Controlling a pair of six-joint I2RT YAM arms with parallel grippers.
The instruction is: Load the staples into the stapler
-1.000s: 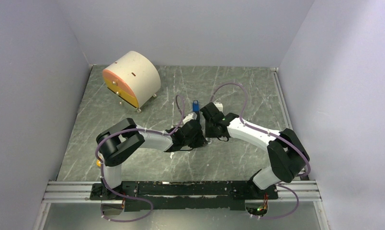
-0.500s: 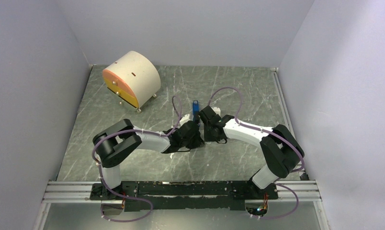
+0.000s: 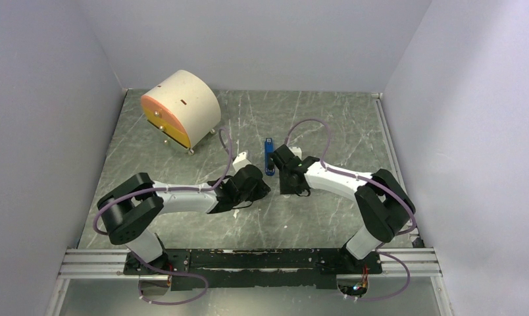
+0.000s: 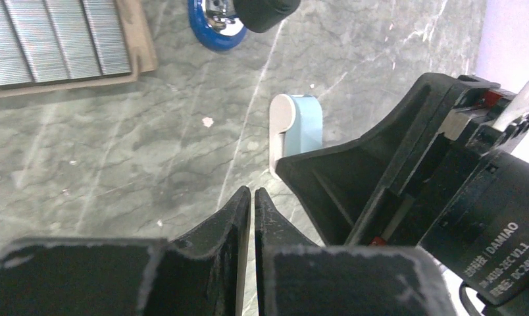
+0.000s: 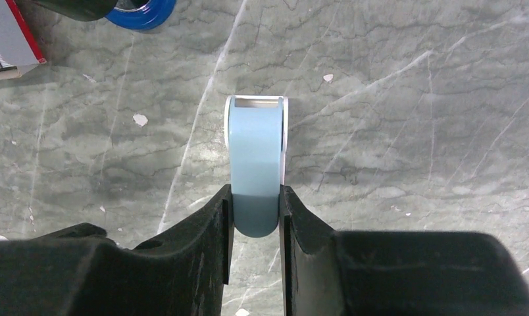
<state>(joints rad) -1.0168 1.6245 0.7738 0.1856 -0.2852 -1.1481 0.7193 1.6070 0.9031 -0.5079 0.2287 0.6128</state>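
The stapler (image 3: 268, 157), slim and bright blue with black parts, lies on the marble table; only its blue end shows in the left wrist view (image 4: 212, 29) and the right wrist view (image 5: 140, 10). The staples (image 4: 58, 36) lie as silvery strips in a tan tray at that view's top left. My left gripper (image 4: 252, 192) is shut and empty, low over bare table near the stapler. My right gripper (image 5: 255, 191) is shut on a light-blue and white oblong piece (image 5: 255, 141), also seen as the light-blue piece (image 4: 295, 128) from the left.
A round cream drawer unit (image 3: 181, 107) with an orange front stands at the back left. A red-and-white box (image 5: 12, 36) lies beside the stapler's end, hidden from above by my left gripper. Grey walls enclose the table on three sides.
My left arm has moved slightly to the left and up, uncovering more of the stapler. The right gripper has come down slightly, still gripping the light-blue piece.
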